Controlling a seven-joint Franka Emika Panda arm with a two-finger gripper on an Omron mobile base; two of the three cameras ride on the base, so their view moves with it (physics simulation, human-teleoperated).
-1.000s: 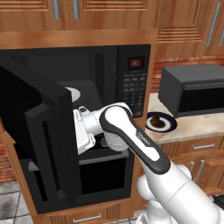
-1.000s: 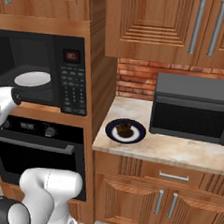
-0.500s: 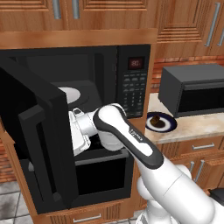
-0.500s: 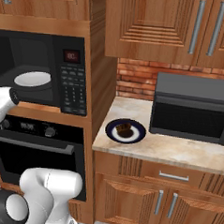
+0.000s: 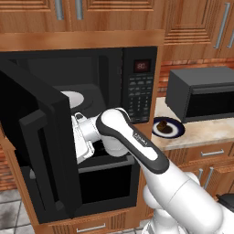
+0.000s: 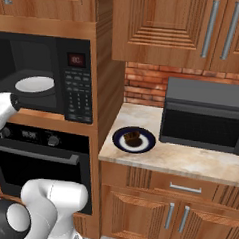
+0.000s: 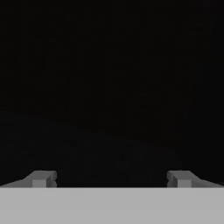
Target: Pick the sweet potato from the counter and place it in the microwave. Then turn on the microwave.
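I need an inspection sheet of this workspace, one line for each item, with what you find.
Surface: beige counter carries a plate and a dark box appliance.
Job's things: sweet potato lies on the blue-rimmed plate; microwave door stands open, white plate inside bare.
Clutter: nothing seen.
Grippers: tool open and empty, facing a dark surface.
Cables: nothing seen.
Surroundings: wooden cabinets, brick backsplash, black oven below the microwave.
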